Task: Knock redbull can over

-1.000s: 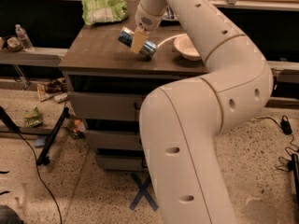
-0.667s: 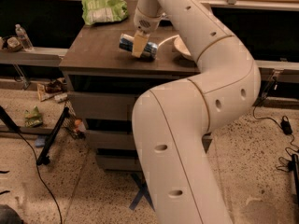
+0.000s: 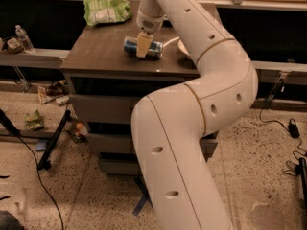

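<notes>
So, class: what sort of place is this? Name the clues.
Probably a robot test lab or workshop: loose cables on a speckled floor, a drawer cabinet as workbench, and the claw right at a tipped can.

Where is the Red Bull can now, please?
In the camera view, the can lies on its side on the table, in front of the green bag, with the end effector across its middle.

The white arm (image 3: 192, 128) fills the middle of the frame. It rises from the bottom centre, bends at a broad elbow (image 3: 230, 85) right of centre, then runs up and left to the top edge. There the wrist (image 3: 151, 18) points straight down. The gripper (image 3: 143, 46) hangs below it in the upper centre, tan tip lowest.
</notes>
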Controlling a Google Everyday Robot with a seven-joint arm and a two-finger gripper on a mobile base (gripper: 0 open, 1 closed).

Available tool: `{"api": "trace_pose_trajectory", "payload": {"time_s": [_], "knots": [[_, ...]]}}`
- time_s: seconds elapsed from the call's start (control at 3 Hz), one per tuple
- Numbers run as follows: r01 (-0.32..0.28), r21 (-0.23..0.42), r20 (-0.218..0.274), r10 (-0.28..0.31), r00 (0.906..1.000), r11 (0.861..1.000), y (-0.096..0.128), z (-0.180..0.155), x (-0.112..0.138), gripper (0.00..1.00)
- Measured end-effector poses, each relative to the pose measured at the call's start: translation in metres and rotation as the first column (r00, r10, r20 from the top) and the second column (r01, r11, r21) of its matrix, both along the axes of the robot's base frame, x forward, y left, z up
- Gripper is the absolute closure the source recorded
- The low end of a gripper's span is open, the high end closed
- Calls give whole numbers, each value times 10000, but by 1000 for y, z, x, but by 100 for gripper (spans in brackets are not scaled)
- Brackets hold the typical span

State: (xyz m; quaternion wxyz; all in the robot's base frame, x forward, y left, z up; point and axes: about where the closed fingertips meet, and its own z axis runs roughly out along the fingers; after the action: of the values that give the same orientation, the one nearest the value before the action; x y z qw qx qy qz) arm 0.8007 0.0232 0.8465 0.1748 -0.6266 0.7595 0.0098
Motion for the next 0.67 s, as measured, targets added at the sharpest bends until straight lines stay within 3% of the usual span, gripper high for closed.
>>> {"api": "trace_pose_trajectory", "payload": {"time_s": [0.33,0.67], "knots": [[18,-34,79,-18,10000,10000,-1,2,2,0],[112,83,336,-115,9994,9999,0,12,5,0]]}}
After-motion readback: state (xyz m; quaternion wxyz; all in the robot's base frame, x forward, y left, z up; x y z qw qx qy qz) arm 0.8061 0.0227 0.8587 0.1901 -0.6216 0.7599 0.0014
